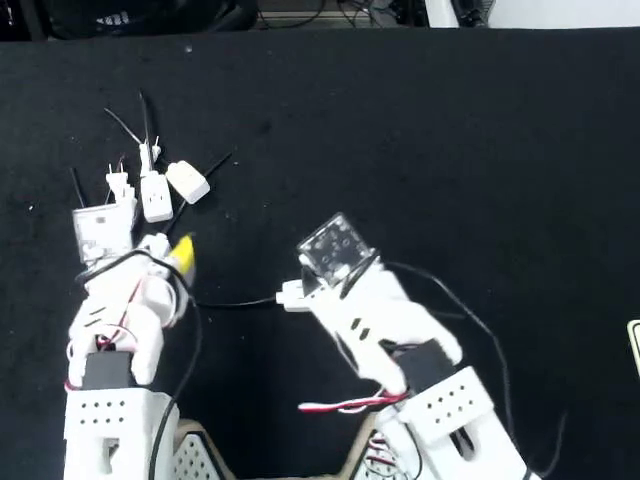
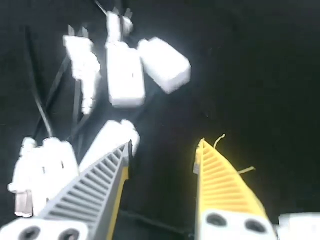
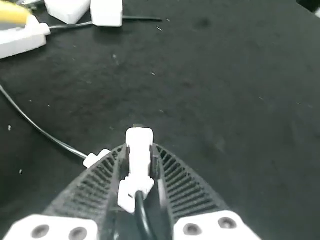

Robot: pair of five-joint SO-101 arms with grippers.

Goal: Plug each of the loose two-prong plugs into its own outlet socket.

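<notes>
Right pincer (image 3: 140, 146) (image 1: 295, 292): clenched on a white plug (image 3: 139, 162) (image 1: 289, 294). The plug sits lengthwise between the two dark ribbed fingers (image 3: 102, 182), its blunt end poking just past the fingertips. A black cord (image 3: 142, 215) leaves the plug's rear, back toward the wrist. I also see a thin black wire (image 3: 40, 131) crossing the black tabletop (image 1: 450, 150) and ending at a small white piece (image 3: 97, 158), which is touching the outside of one finger.

Left pincer (image 2: 162, 150) (image 1: 168, 248): released, with a wide gap between the grey finger and the yellow finger (image 2: 220, 185) and bare tabletop between them. I see nothing in its grasp.

Ahead of the left pincer lies a cluster of white parts:
- A loose plug (image 2: 80, 60) (image 1: 120, 185), prongs pointing away from the pincer.
- A long white block (image 2: 125, 75) (image 1: 156, 195), just beside that plug.
- A tilted white block (image 2: 164, 65) (image 1: 187, 181), touching the long block's corner.

A further white piece (image 2: 112, 140) lies against the tip of the grey finger. I cannot tell whether it is a plug or a socket.
</notes>
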